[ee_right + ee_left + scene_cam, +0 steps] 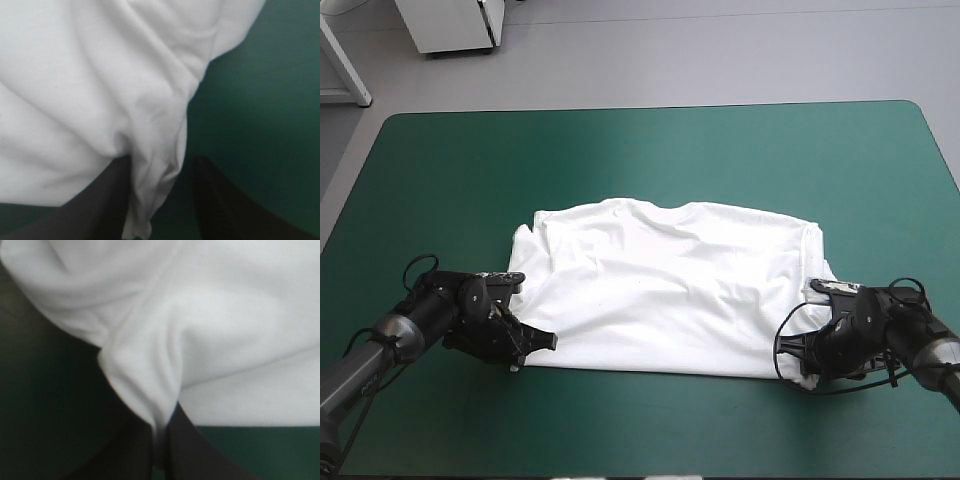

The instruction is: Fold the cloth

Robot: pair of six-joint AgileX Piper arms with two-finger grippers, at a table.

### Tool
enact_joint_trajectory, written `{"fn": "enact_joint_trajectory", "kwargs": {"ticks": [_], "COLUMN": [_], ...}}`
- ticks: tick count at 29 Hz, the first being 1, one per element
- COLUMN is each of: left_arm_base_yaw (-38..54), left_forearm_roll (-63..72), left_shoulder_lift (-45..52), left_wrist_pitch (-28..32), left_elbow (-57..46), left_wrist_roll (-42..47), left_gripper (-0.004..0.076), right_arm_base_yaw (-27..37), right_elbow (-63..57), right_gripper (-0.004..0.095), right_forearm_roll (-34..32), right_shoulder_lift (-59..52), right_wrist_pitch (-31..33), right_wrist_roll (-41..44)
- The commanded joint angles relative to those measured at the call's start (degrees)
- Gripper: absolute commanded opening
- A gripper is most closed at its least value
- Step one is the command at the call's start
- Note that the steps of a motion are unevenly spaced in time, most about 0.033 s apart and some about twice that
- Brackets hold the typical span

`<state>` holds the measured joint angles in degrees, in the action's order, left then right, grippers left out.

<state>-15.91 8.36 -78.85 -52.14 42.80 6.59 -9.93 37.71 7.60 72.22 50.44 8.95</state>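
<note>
Left end effector [161,432] pinching near edge of soft white T-shirt [670,290] | right end effector [161,164] spread apart, crumpled fold between | wide teal-green table [650,160] all around

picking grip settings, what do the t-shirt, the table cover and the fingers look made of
T-shirt: thin, soft white fabric, probably a cotton knit. It is matte and drapes in rounded folds.
Cover: teal-green, matte, lying flat without wrinkles. Perhaps felt or a rubbery mat; I cannot tell which.
Fingers: black with a dull finish, probably plastic or rubber; the look leaves it open.
</note>
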Motion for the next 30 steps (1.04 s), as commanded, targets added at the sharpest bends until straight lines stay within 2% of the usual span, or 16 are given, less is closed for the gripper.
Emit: {"fn": "enact_joint_trajectory", "kwargs": {"ticks": [1, 4, 5, 7, 8, 15, 24, 28, 30], "left_arm_base_yaw": [-0.1, -0.1, -0.1, -0.1, -0.1, -0.1, -0.1, -0.1, -0.1], "left_forearm_roll": [1.2, 1.4, 1.6, 1.9, 2.4, 3.5, 2.7, 2.5, 0.5], "left_shoulder_lift": [0.1, 0.1, 0.1, 0.1, 0.1, 0.3, 2.1, 2.0, 1.8], "left_wrist_pitch": [3.5, 3.6, 3.6, 3.6, 3.6, 0.2, -6.0, -6.3, -3.2], "left_elbow": [0.4, 0.4, 0.4, 0.4, 0.5, 3.8, 19.4, 26.1, 30.3], "left_wrist_roll": [-0.1, -0.1, -0.1, -0.1, -0.6, -2.8, -4.3, -5.1, -5.4], "left_gripper": [-0.0022, -0.0022, -0.0022, -0.0022, -0.0022, -0.0022, -0.0022, -0.0022, -0.0022], "right_arm_base_yaw": [0.4, 0.4, 0.4, 0.3, 0.3, 0.3, 0.3, 0.3, 0.4], "right_elbow": [0.0, 0.0, 0.0, 0.0, 0.0, 3.6, 18.0, 24.7, 28.9], "right_gripper": [0.0371, 0.0297, 0.0234, 0.0042, -0.0014, -0.0017, -0.0017, -0.0017, -0.0017], "right_forearm_roll": [2.2, 3.8, 4.3, 5.2, 5.3, 5.6, 4.2, 2.4, 0.0], "right_shoulder_lift": [0.8, 1.6, 1.8, 1.8, 1.8, -0.3, -4.1, -4.1, -4.1], "right_wrist_pitch": [-1.6, -1.9, -1.5, -1.4, -1.3, 2.3, 7.5, 6.8, 5.2], "right_wrist_roll": [-0.4, -0.4, -0.7, -2.7, -3.1, -3.2, -3.2, -3.2, -2.9]}}
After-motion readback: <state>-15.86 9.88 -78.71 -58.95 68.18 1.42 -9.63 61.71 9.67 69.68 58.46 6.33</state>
